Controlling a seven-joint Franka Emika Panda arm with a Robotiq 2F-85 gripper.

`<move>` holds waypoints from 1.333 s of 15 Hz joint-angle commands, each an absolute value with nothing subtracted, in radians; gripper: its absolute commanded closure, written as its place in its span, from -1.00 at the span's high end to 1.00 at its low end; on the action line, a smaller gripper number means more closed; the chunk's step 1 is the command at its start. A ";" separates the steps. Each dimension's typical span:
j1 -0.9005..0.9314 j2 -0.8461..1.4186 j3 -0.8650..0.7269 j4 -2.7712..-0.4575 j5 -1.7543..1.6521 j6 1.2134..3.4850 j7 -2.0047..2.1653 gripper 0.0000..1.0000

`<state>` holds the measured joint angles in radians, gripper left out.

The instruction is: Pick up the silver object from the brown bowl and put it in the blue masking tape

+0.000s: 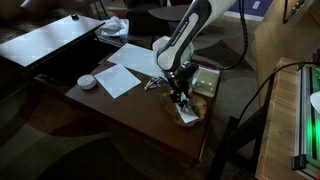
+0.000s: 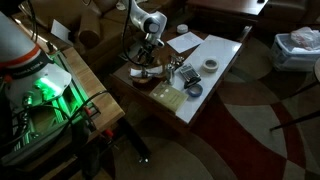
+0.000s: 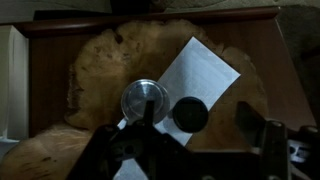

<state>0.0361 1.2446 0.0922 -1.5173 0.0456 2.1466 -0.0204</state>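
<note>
The brown bowl (image 3: 100, 70) fills the wrist view; it also shows in both exterior views (image 1: 190, 116) (image 2: 140, 80). In it lie a white card (image 3: 205, 70), a round silver object (image 3: 145, 100) and a dark round piece (image 3: 190, 114). My gripper (image 3: 205, 140) is open just above the bowl. Its left finger overlaps the silver object's lower edge and its right finger is over the bowl's right side. In both exterior views the gripper (image 1: 182, 103) (image 2: 144, 70) reaches down above the bowl. The blue masking tape (image 2: 194, 90) lies beyond the green pad.
A green square pad (image 1: 206, 80) (image 2: 168, 97) lies beside the bowl. A dark metallic tangle (image 1: 155, 83), white paper sheets (image 1: 122, 78) and a small white dish (image 1: 87, 82) sit on the wooden table (image 1: 130, 115). Equipment with a green light (image 2: 40, 90) stands nearby.
</note>
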 commanded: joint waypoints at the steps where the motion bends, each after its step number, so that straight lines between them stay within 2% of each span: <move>1: 0.056 1.305 0.079 -1.424 0.050 2.074 0.004 0.26; 3: 0.059 1.318 0.077 -1.401 0.049 2.054 0.007 -0.18; 7: 0.066 1.332 0.071 -1.373 0.048 2.032 0.023 -0.74; 10: 0.063 1.279 0.076 -1.440 0.046 2.081 0.009 -0.74; 17: 0.134 1.018 0.020 -1.841 0.047 2.610 0.166 -0.74; 18: 0.101 1.109 0.048 -1.696 0.046 2.497 0.105 -0.24; 20: 0.119 1.058 0.035 -1.775 0.046 2.572 0.138 -0.24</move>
<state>0.1170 1.0552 0.0370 -1.7797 0.0421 2.5746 0.1405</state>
